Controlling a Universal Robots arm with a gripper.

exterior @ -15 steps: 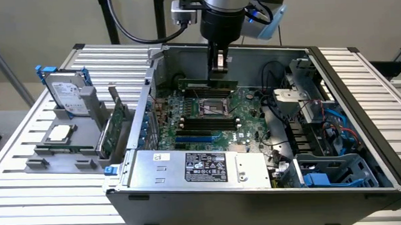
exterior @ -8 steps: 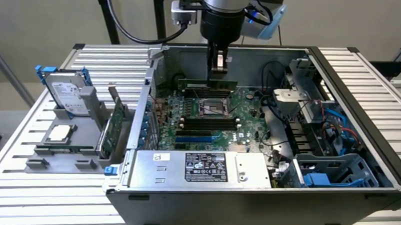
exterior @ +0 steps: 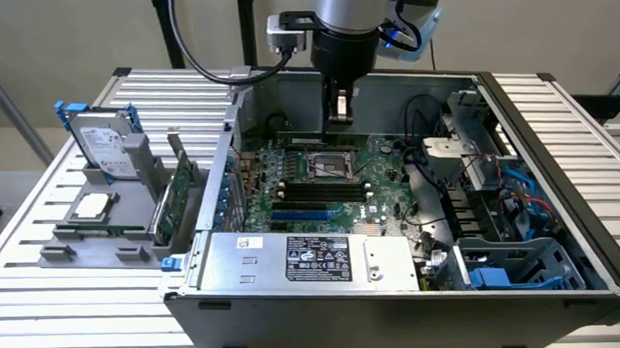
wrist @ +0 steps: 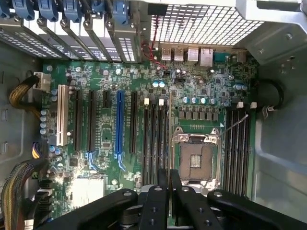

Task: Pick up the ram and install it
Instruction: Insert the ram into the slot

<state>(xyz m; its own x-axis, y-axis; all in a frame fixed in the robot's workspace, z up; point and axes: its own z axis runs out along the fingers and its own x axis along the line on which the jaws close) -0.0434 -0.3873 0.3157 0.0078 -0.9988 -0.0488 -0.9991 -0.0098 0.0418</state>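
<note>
We've got the black gripper (exterior: 339, 111) clenched on the thin green ram stick (exterior: 324, 132) over the green motherboard (wrist: 144, 139), so we keep it upright and slot-aligned.

Setting: lab bench | evidence: slatted aluminium table (exterior: 44, 253), opened PC case (exterior: 397, 310), parts fixture (exterior: 95, 228)

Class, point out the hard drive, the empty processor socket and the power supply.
hard drive (exterior: 105, 144), exterior view, on its silver labelled face.
empty processor socket (wrist: 196, 160), wrist view, on the middle of its contact field.
power supply (exterior: 318, 259), exterior view, on its black label.
</note>
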